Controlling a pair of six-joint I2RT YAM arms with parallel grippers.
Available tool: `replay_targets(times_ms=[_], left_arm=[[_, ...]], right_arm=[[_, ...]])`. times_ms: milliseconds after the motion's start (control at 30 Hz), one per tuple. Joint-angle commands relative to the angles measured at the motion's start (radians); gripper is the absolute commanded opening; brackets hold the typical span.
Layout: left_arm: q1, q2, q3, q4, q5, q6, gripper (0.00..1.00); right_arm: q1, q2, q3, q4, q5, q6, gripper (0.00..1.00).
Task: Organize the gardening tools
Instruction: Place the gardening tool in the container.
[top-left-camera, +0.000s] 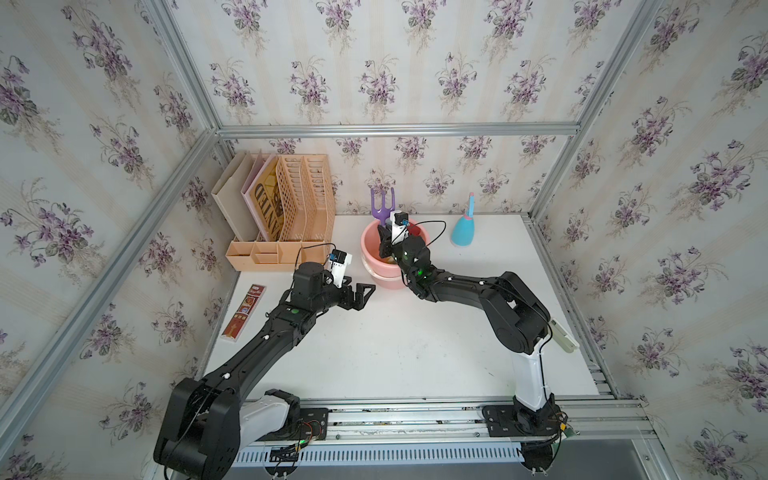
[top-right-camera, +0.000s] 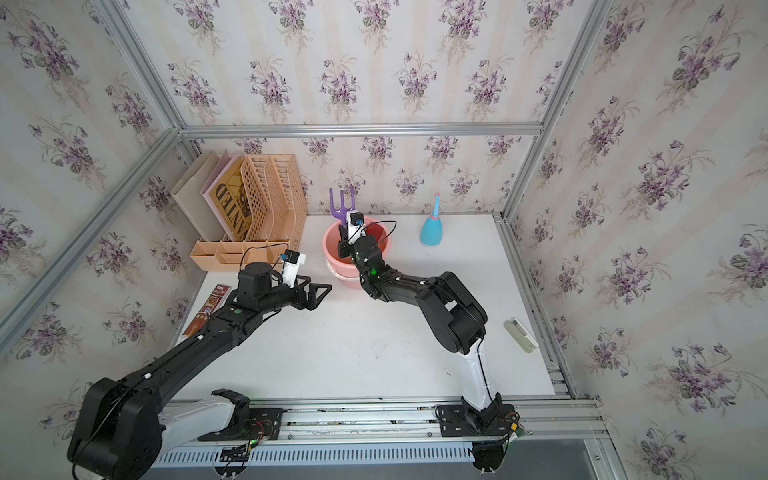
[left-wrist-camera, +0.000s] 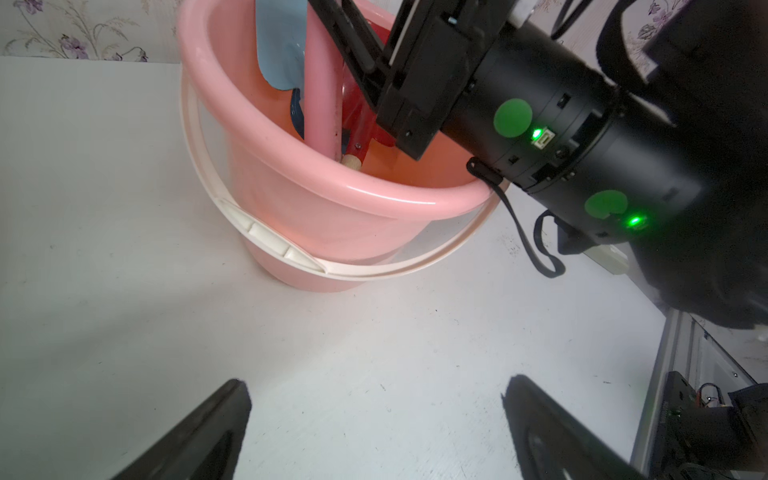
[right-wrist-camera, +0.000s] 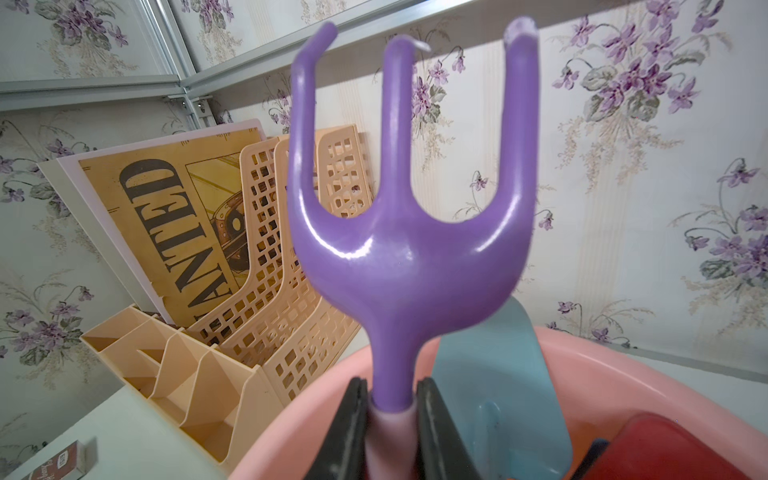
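Observation:
My right gripper (right-wrist-camera: 391, 386) is shut on the pink handle of the purple fork (right-wrist-camera: 407, 249), just below its neck. The fork stands prongs-up in the pink bucket (right-wrist-camera: 623, 353) and shows above it in both top views (top-left-camera: 382, 205) (top-right-camera: 343, 205). Beside it in the bucket are the light-blue trowel (right-wrist-camera: 498, 395) and a red spade (right-wrist-camera: 665, 449). A wooden handle end (left-wrist-camera: 352, 161) shows deeper inside. The blue spray bottle (top-left-camera: 464, 232) stands on the table to the bucket's right. My left gripper (left-wrist-camera: 376, 384) hangs open and empty over bare table, just left of the bucket (top-left-camera: 362, 243).
A peach file organiser (top-left-camera: 291, 208) holding a "WANTED" print stands at the back left, close to the bucket. A flat red-brown box (top-left-camera: 245, 311) lies at the table's left edge. A small cream object (top-right-camera: 521, 334) sits at the right edge. The walls close in on three sides.

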Motion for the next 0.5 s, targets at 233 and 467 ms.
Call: replay_targets(times_ms=[233, 467], left_arm=[[0.001, 0.006, 0.005, 0.015, 0.002, 0.003, 0.99], [0.000, 0.014, 0.014, 0.015, 0.004, 0.008, 0.99]], right_arm=[[0.001, -0.009, -0.016, -0.093, -0.017, 0.003, 0.00], [0.001, -0.081, -0.002, -0.142, -0.025, -0.039, 0.00]])
